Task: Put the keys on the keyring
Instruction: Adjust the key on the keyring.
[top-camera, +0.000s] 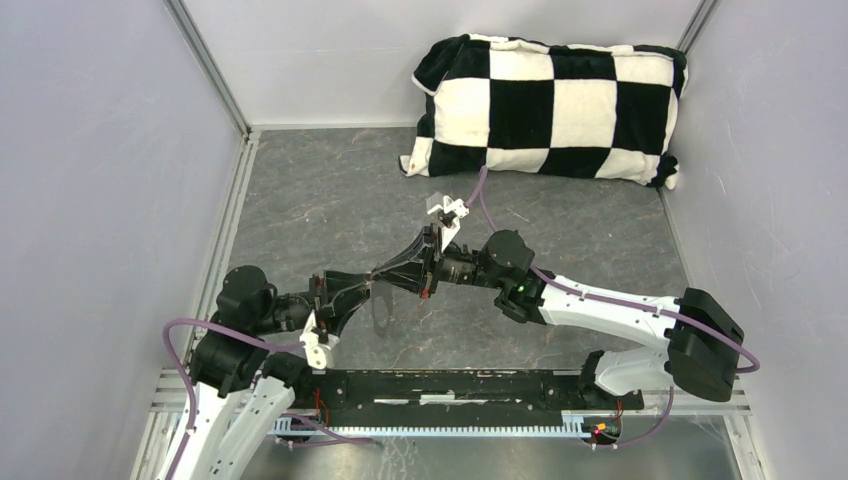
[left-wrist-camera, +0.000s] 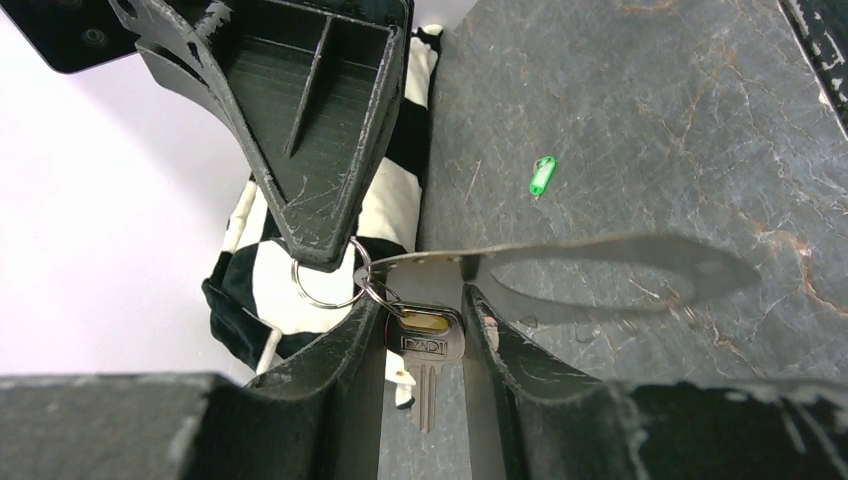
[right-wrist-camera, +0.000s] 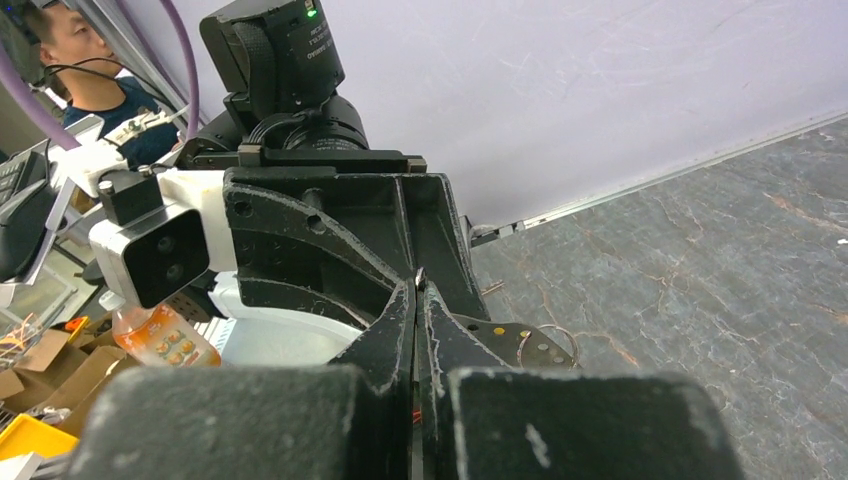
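left pincer (left-wrist-camera: 422, 302), nearest: part-closed, clamping keyring (left-wrist-camera: 610, 268) end; metal-headed key (left-wrist-camera: 428, 352) hangs between its fingers. right pincer (right-wrist-camera: 416, 295): shut, pinching small split ring (left-wrist-camera: 318, 290). green key (left-wrist-camera: 541, 176) tag: far tabletop (left-wrist-camera: 650, 110), unthreaded. risk: opposing pulls twist ring free, key drops.

Left arm (top-camera: 250, 405) and right arm (top-camera: 600, 305): white shells, black joint housings, lilac cables (top-camera: 481, 200). 1 green LED (top-camera: 522, 291) on left. Black fingers (left-wrist-camera: 505, 360) scuffed.

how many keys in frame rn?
1. One metal key sits between the left fingers, on a small ring; a green key tag lies loose on the table. More could hide behind the fingers.
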